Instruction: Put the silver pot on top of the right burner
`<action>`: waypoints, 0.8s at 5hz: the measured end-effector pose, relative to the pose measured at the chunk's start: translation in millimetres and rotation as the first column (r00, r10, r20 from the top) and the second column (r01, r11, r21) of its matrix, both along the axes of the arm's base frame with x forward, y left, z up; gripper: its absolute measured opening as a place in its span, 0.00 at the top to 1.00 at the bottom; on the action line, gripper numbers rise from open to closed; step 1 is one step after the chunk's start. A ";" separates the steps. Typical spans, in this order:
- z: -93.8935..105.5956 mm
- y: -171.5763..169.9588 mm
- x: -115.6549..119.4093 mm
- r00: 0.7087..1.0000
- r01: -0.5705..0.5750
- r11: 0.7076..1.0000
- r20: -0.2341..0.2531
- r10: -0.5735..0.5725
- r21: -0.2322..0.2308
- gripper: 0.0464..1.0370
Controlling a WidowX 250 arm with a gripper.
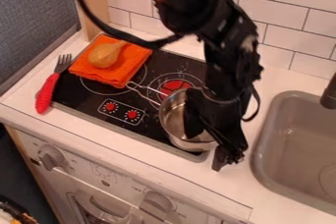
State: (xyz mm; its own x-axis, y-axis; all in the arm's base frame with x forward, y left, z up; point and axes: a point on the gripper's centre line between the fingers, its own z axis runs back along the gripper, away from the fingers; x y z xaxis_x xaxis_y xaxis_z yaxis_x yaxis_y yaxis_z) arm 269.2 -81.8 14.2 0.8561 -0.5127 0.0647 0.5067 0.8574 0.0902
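The black gripper (209,144) is at the right side of the silver pot (173,120), partly over its opening and partly beyond its right rim. It covers much of the pot's right side. The pot is at the right front of the black stove top, near its front right corner, with its thin wire handle pointing to the upper left. Behind the pot, the right burner (175,86) shows its red centre and ring lines; the pot overlaps the front part of its rings in this view. Whether the pot's base touches the stove is hidden.
An orange cloth (133,67) with a wooden spoon (103,56) on it covers part of the left burner. A red-handled fork (50,90) lies at the stove's left edge. The grey sink (298,139) is to the right, the tiled wall (289,26) behind.
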 end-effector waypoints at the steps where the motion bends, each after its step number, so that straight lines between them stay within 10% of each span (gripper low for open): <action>1: -8.6 -1.5 4.2 1.000 0.008 1.000 0.005 -0.008 0.005 0.11; 4: -8.4 0.2 6.4 0.999 0.030 1.000 0.014 -0.030 -0.003 0.87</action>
